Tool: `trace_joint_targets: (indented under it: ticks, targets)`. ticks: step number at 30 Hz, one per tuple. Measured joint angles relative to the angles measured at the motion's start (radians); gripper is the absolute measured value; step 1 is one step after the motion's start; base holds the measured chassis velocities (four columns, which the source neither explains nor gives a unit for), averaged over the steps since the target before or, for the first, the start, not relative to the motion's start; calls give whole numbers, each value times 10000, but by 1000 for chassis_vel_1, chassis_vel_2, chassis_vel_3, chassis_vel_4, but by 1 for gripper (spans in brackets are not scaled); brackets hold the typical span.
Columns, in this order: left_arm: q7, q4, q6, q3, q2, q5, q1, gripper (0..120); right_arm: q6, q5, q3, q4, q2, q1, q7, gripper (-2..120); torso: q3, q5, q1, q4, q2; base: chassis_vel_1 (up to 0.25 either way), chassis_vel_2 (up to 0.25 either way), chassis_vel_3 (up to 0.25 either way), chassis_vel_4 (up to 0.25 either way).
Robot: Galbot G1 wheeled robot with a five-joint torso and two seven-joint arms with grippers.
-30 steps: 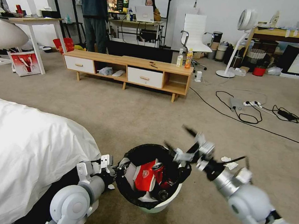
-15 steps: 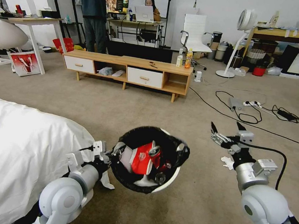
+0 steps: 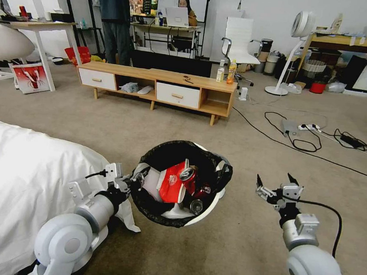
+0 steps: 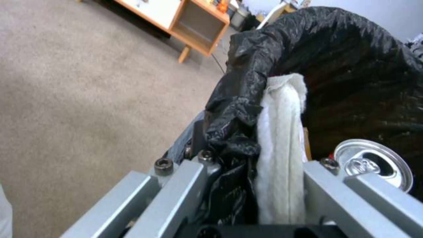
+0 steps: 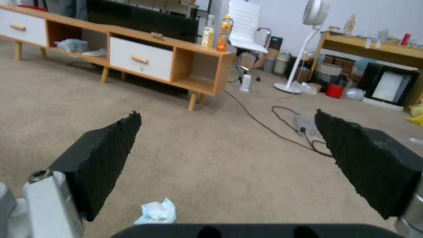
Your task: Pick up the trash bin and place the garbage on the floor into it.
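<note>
One tissue (image 5: 156, 211) lies on the open carpet

The trash bin (image 3: 212, 205) is smooth white plastic, lined with a thin, crinkled black plastic bag (image 4: 352, 59) that shines faintly along its folds. Inside, a crushed red can (image 3: 188, 176) has a bright, glossy metal top, and a red-and-white wrapper (image 3: 170, 187) looks slick. A nubbly white cloth-like tissue (image 4: 282, 148) hangs over the rim. The left end effector (image 4: 253, 198) has brushed, matt metal fingers (image 4: 176, 198). The right end effector (image 5: 229, 162) wears rough, ridged black pads (image 5: 105, 158). The floor (image 3: 243, 249) is beige short-pile carpet. The bed (image 3: 23, 177) is covered in smooth white cloth.
</note>
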State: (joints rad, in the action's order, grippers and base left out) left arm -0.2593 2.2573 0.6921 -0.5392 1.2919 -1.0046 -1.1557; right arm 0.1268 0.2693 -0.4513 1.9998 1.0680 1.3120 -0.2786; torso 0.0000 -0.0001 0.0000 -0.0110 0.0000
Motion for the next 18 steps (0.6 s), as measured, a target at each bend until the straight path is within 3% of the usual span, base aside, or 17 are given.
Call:
trace_joint_targets:
  ticks: [18]
  targets:
    - [-6, 42, -2, 141, 20, 79, 2, 7, -170, -608, -15, -219, 776, 140, -46, 100, 1, 1, 0, 0, 0, 0, 0, 0, 0]
